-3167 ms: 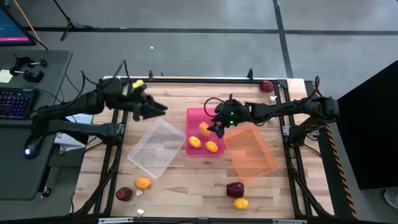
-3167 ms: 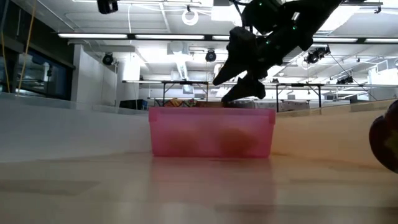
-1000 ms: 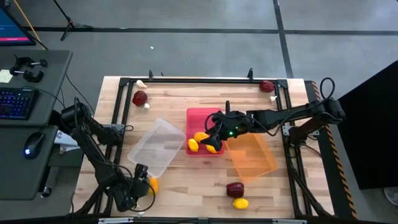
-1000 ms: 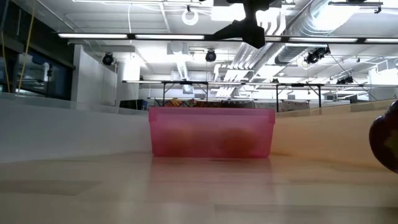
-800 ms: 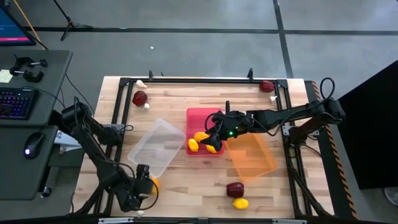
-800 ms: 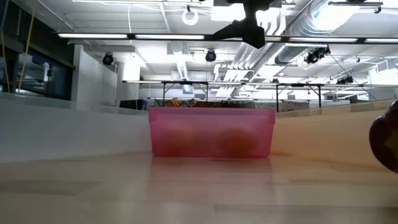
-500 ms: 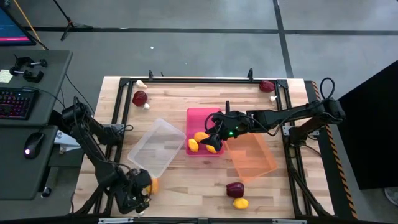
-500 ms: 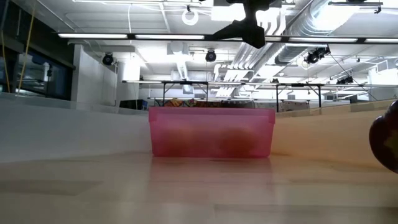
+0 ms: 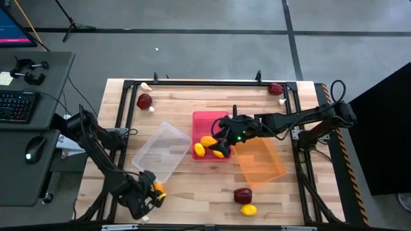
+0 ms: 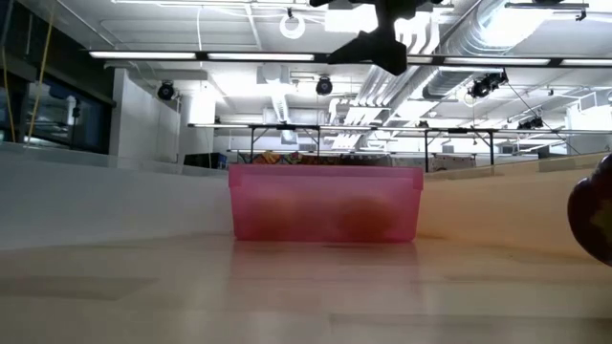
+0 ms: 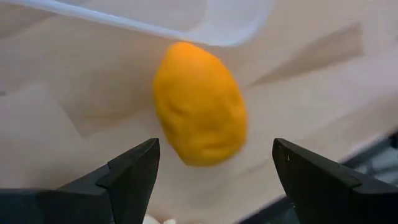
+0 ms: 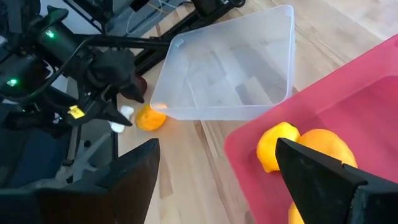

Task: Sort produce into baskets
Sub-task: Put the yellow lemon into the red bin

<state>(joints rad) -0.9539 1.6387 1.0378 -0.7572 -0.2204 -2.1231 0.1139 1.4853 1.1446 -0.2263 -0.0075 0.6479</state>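
My left gripper (image 9: 148,196) is at the near left of the table, open, its fingers on either side of a yellow-orange lemon (image 11: 199,112) without touching it. The lemon (image 9: 158,190) lies on the wood just off the clear bin's (image 9: 162,152) near corner. My right gripper (image 9: 220,144) hangs open and empty over the red-pink bin (image 9: 212,120), which holds yellow-orange lemons (image 12: 280,146). In the low view the right gripper (image 10: 382,43) shows above the red-pink bin (image 10: 325,203). The translucent orange bin (image 9: 259,156) lies right of the red-pink bin.
Dark red fruits lie at the far left (image 9: 144,101), the far right (image 9: 276,88) and the near right (image 9: 243,195), where another lemon (image 9: 248,209) also lies. Garlic bulbs lie at the far left (image 9: 146,86) and the near edge (image 9: 145,218). A black frame rims the table.
My left gripper has moved a long way down and toward the table's near edge, closing in on the lemon at the near left. The lemon has stayed where it was.
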